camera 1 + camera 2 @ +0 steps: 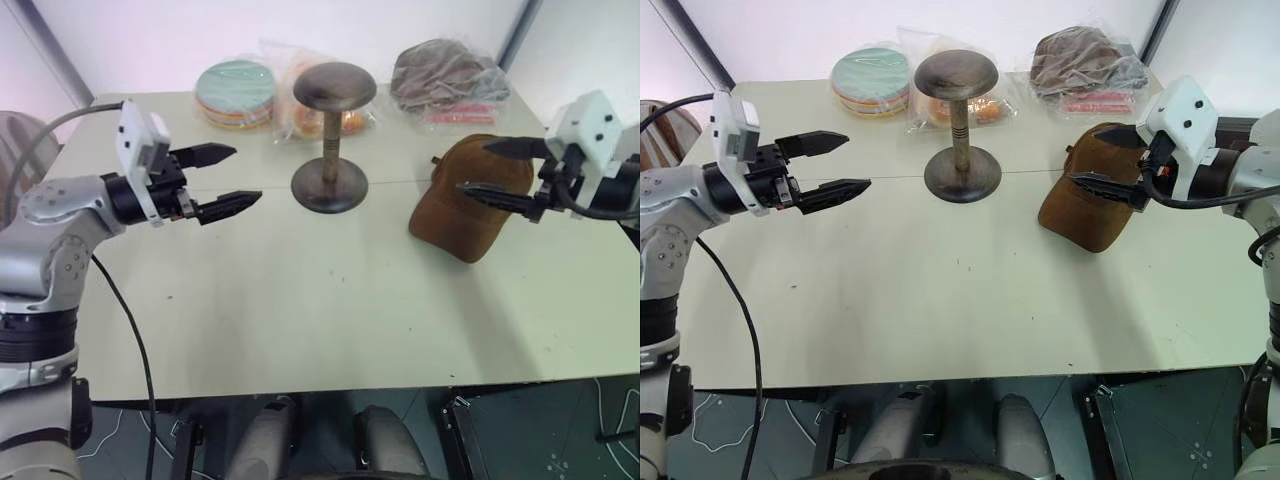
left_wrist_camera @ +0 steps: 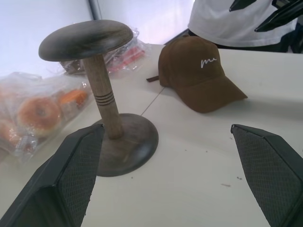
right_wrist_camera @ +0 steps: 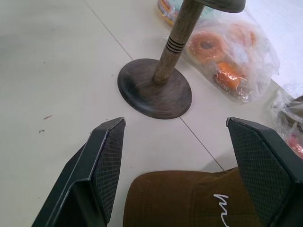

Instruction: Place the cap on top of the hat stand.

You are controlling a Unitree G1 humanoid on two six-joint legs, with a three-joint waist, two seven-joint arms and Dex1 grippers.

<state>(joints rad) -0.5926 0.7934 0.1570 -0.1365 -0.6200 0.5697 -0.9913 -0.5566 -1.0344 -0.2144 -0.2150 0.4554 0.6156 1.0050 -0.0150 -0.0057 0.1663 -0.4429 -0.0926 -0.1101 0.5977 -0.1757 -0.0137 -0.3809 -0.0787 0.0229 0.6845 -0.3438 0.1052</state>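
My right gripper (image 1: 495, 170) hangs with its fingers spread wide, both in the air above the cap, not clamped on it. From the right wrist the brown crown with its white script lies at the bottom of the view, running behind the right pad. My left gripper (image 1: 222, 180) is over the left part of the table (image 1: 300, 330), fingers apart too, holding nothing, pointing toward the stand (image 1: 331, 135).

The cap rests on the table on the right side, brim toward the near edge. The stand is upright near the table's middle, left of the cap and apart from it, its round top bare. Behind it, at the far edge: a stack of coloured discs (image 1: 235, 92), a bag of doughnuts (image 2: 40, 113), and a plastic-wrapped hat (image 1: 445, 72) far right.
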